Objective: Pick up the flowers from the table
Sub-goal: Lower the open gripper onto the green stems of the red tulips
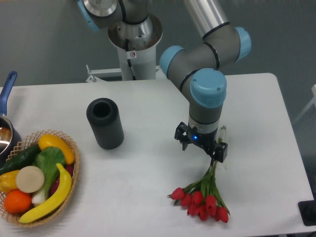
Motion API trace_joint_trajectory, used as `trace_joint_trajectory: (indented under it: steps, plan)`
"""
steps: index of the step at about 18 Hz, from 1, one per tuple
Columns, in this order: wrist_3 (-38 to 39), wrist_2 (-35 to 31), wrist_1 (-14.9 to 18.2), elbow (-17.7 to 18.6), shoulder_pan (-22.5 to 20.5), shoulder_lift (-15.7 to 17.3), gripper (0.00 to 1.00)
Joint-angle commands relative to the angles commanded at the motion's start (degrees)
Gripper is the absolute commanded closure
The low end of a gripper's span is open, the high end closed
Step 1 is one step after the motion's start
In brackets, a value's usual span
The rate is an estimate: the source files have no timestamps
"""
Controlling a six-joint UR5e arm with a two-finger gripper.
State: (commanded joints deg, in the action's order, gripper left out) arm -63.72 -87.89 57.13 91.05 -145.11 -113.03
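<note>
Camera view: hand point(206, 154) over the flowers' point(203, 197) stems, grip state unclear.

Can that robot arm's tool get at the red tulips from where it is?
Probably yes. The tool hangs right over the stems of the tulips, with nothing between them; the black cylinder and fruit basket sit well off to the side.

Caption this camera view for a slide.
UR5e gripper poised over tulip flowers lying on white table.
</note>
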Motion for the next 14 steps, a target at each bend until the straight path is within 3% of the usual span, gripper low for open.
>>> trace_joint_trajectory:
  steps: [6,10,14]
  plan:
    - [2.4,0.3,-1.0,0.2,0.1,-0.4,0.0]
    - [6.3,0.5,-11.1,4.2,0.3,-1.1,0.0]
    - [7.0,-0.4,-10.7,4.7,0.4,-1.9,0.0]
